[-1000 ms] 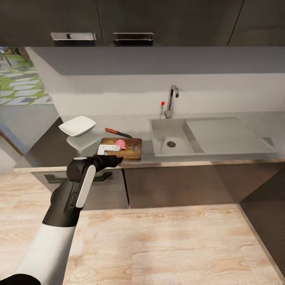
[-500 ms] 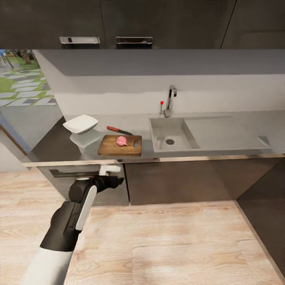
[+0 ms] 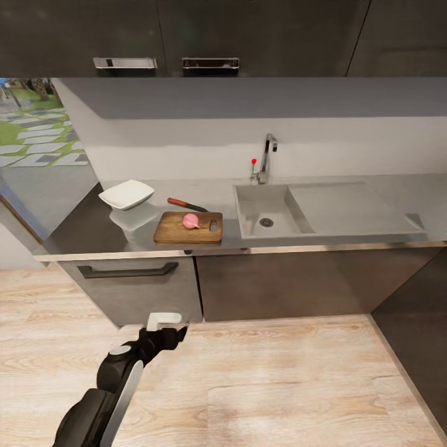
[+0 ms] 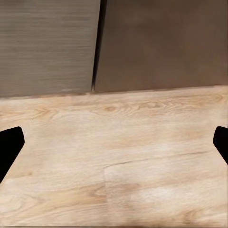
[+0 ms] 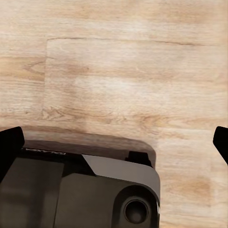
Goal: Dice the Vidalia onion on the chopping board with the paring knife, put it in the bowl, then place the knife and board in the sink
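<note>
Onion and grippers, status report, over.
Left gripper open, low over the floor, empty. Right gripper open, empty. Vidalia onion whole on the chopping board; paring knife behind it. Nothing blocking.

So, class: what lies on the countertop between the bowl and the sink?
In the head view, the board carrying the onion, with the knife behind it.

Pale wood-plank floor [image 3: 279, 385] runs beneath dark grey base cabinets [image 3: 279, 285], one drawer with a bar handle [image 3: 127, 270]. White wall [image 3: 248, 146]; dark upper cabinets [image 3: 248, 34]; window [image 3: 37, 118] at left.
</note>
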